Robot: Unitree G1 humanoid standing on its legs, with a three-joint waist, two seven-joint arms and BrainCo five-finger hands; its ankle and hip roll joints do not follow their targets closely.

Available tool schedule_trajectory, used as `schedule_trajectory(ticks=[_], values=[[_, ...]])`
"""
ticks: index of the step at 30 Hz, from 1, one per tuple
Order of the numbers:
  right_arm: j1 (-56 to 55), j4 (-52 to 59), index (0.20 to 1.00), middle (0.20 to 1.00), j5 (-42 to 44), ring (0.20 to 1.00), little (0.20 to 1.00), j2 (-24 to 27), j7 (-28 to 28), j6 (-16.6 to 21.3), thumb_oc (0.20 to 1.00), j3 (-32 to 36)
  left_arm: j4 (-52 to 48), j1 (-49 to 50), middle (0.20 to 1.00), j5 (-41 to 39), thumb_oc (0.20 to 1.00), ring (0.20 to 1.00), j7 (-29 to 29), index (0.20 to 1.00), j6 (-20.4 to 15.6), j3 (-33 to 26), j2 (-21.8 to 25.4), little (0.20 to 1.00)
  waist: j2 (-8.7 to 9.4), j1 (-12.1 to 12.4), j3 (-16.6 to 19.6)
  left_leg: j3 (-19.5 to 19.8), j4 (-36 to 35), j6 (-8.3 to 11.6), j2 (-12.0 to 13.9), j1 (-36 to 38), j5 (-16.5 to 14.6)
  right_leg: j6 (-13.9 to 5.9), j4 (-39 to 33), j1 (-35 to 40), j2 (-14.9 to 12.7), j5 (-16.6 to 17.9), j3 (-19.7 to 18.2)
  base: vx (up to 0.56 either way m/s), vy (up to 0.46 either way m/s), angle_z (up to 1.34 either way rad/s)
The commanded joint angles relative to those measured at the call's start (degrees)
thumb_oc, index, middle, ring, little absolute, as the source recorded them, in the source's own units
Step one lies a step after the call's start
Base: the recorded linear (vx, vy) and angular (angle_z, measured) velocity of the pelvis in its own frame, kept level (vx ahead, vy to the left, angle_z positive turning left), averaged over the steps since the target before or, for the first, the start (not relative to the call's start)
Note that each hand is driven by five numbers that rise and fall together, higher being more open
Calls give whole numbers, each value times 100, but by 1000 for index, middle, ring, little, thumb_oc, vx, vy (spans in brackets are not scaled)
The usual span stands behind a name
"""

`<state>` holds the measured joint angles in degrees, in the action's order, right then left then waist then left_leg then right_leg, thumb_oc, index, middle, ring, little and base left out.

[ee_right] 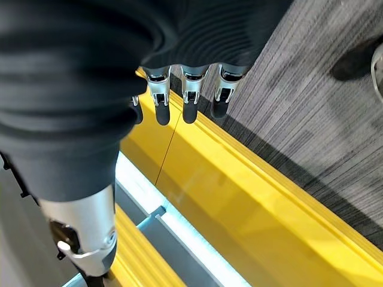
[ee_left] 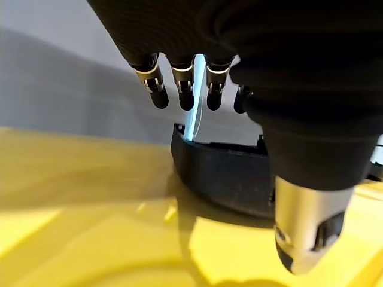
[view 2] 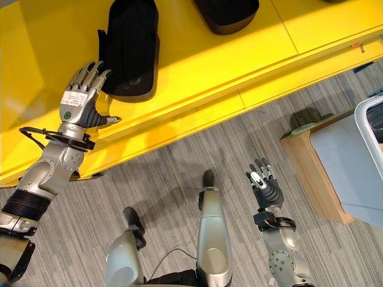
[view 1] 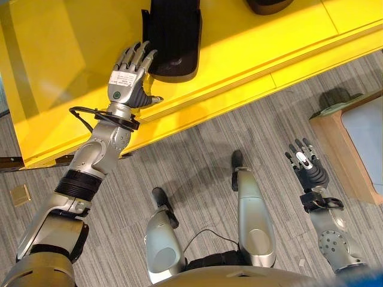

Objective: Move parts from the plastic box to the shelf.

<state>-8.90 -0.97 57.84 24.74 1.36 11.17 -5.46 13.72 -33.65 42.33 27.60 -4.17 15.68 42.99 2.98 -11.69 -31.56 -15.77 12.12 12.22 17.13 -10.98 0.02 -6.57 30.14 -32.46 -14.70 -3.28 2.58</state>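
A long black part (view 1: 173,36) lies on the yellow shelf (view 1: 72,48). My left hand (view 1: 127,81) hovers over the shelf just left of it, open, fingers straight and holding nothing. In the left wrist view the same black part (ee_left: 221,179) sits just beyond the dark fingertips (ee_left: 185,98), with a gap between them. My right hand (view 2: 267,184) hangs open and empty over the floor, left of the pale plastic box (view 2: 353,155). In the right wrist view its fingers (ee_right: 190,89) are straight.
A second black part (view 2: 227,13) lies farther back on the shelf. The plastic box rests on a low wooden stand (view 1: 335,146) at the right. Grey striped carpet (view 1: 197,155) runs between shelf and stand. A small brass floor plate (view 1: 21,194) sits at the left.
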Motion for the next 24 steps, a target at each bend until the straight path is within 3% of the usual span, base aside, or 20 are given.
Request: schedule_trajectory(ticks=[1, 22, 23, 24], values=[[8, 347, 1000, 1000, 137, 1000, 1000, -83, 159, 278, 1000, -29, 61, -364, 1000, 289, 1000, 1000, 302, 1000, 59, -204, 487, 1000, 457, -1, 177, 390, 778, 147, 552, -262, -481, -456, -1110, 538, -543, 479, 143, 5, -4, -6], [-72, 386, 1000, 1000, 34, 1000, 1000, 90, 222, 271, 1000, -41, 1710, -1636, 1000, 348, 1000, 1000, -196, 1000, 262, 1120, 562, 1000, 466, -253, 224, 238, 907, 162, 735, -158, -539, -472, -904, 268, -279, 424, -146, 12, -1, -8], [-87, 379, 1000, 1000, 12, 1000, 1000, 102, 218, 270, 1000, -44, 1814, -1689, 1000, 317, 1000, 1000, -276, 1000, 299, 1177, 539, 1000, 430, -268, 239, 246, 929, 195, 753, -80, -682, -528, -826, 306, -281, 281, -144, 13, 4, -4], [-88, 378, 1000, 1000, 1, 1000, 1000, 91, 209, 262, 1000, -25, 1955, -1758, 1000, 182, 1000, 1000, -338, 1000, 302, 1183, 459, 1000, 463, -285, 229, 214, 910, 160, 740, -131, -542, -477, -882, 250, -275, 424, -167, 22, 7, -7]])
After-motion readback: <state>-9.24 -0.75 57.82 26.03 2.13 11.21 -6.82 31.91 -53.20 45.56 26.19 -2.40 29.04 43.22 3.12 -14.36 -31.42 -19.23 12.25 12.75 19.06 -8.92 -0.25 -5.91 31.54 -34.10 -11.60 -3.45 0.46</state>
